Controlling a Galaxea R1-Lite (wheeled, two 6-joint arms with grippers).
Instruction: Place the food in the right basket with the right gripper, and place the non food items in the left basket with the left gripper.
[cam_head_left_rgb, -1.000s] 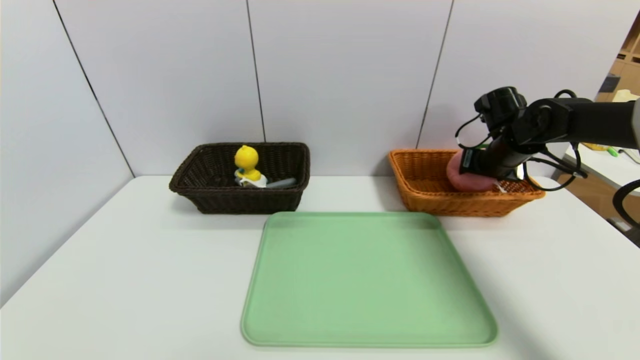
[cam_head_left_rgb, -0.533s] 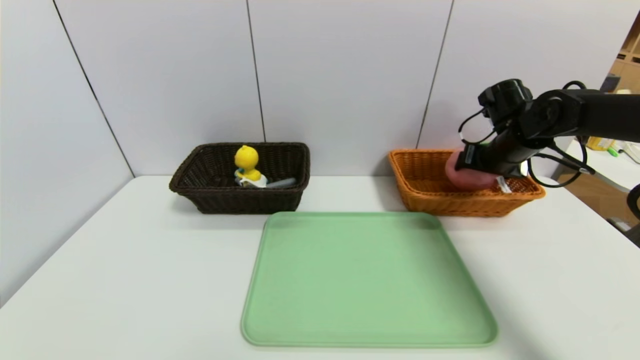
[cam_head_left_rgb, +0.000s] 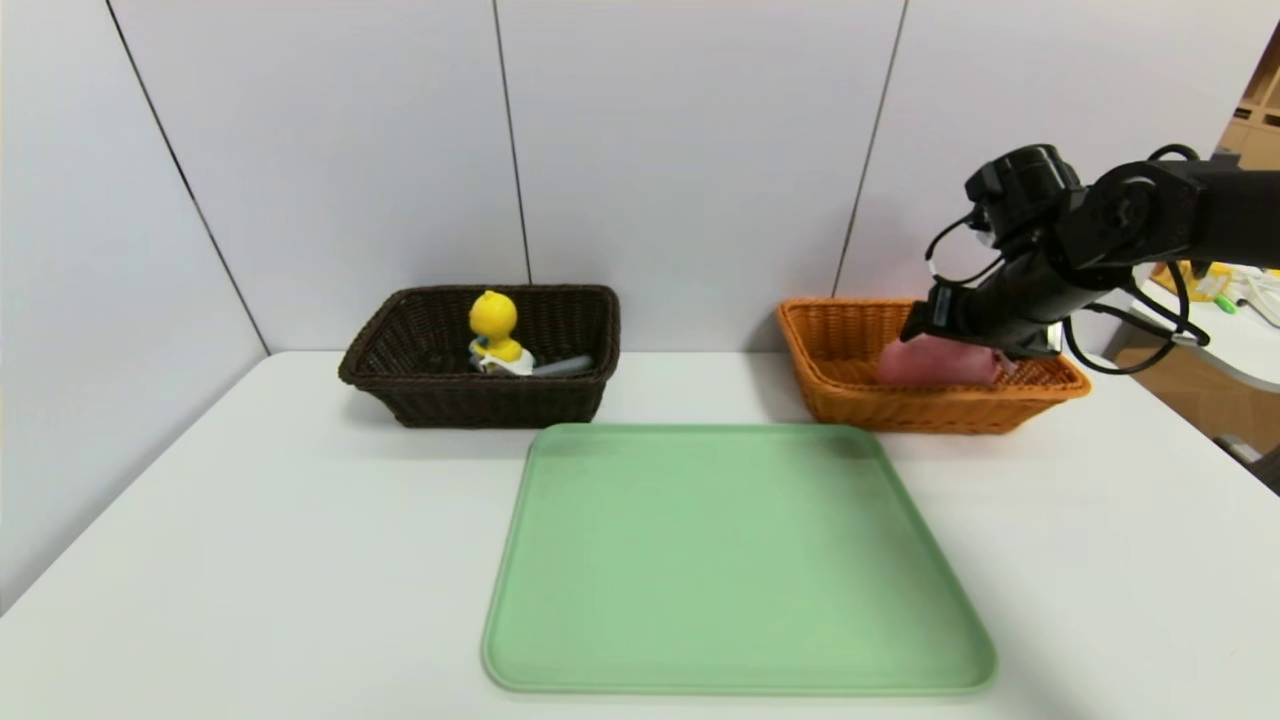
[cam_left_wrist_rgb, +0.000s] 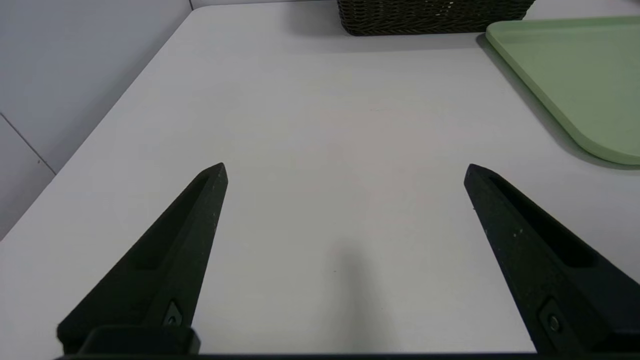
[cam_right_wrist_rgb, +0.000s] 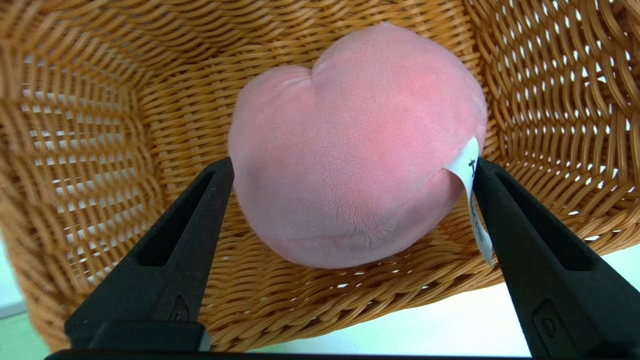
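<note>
A pink plush peach (cam_head_left_rgb: 935, 362) (cam_right_wrist_rgb: 355, 150) lies on the floor of the orange right basket (cam_head_left_rgb: 850, 400) (cam_right_wrist_rgb: 90, 125). My right gripper (cam_head_left_rgb: 952, 338) (cam_right_wrist_rgb: 351, 166) hangs over that basket, open, one finger on each side of the peach; one fingertip (cam_right_wrist_rgb: 487, 180) is against its white tag. In the dark brown left basket (cam_head_left_rgb: 480, 400) (cam_left_wrist_rgb: 430, 15) stand a yellow duck toy (cam_head_left_rgb: 493, 325) and a grey item (cam_head_left_rgb: 565, 367). My left gripper (cam_left_wrist_rgb: 345, 167) is open over bare table, out of the head view.
A light green tray (cam_head_left_rgb: 735, 560) (cam_left_wrist_rgb: 575, 75) with nothing on it lies on the white table in front of both baskets. Grey wall panels stand close behind the baskets. A desk with clutter shows at the far right.
My right gripper has opened and let go of the peach, which has sunk lower into the orange basket. The right arm has risen a little. The left gripper has not changed.
</note>
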